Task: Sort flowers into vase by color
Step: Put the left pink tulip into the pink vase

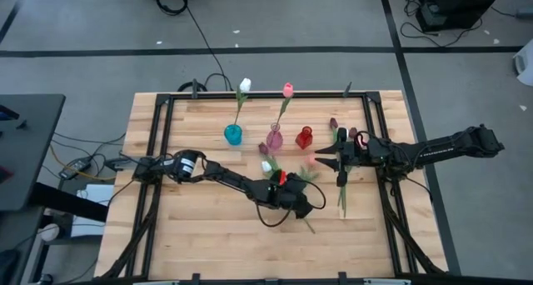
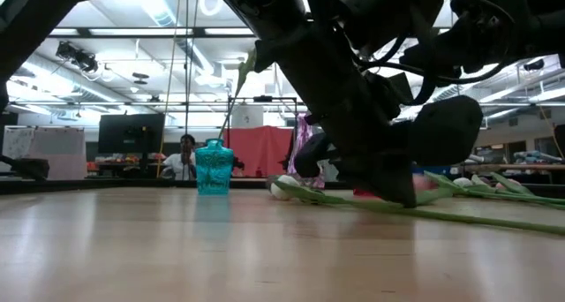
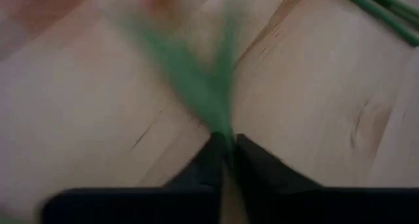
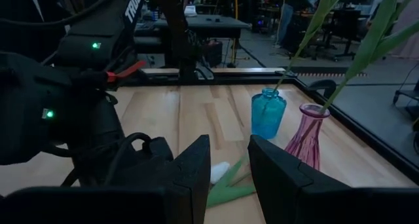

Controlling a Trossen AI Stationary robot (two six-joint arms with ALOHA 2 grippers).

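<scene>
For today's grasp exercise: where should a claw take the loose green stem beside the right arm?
Take the thin green plastic stem on its bare lower stretch, from straight above: it lies flat on the wooden table, upper end under the right arm.

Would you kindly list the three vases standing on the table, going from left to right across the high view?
Teal vase holding a white tulip → pink vase holding a pink tulip → red vase, with no flower visible in it.
</scene>
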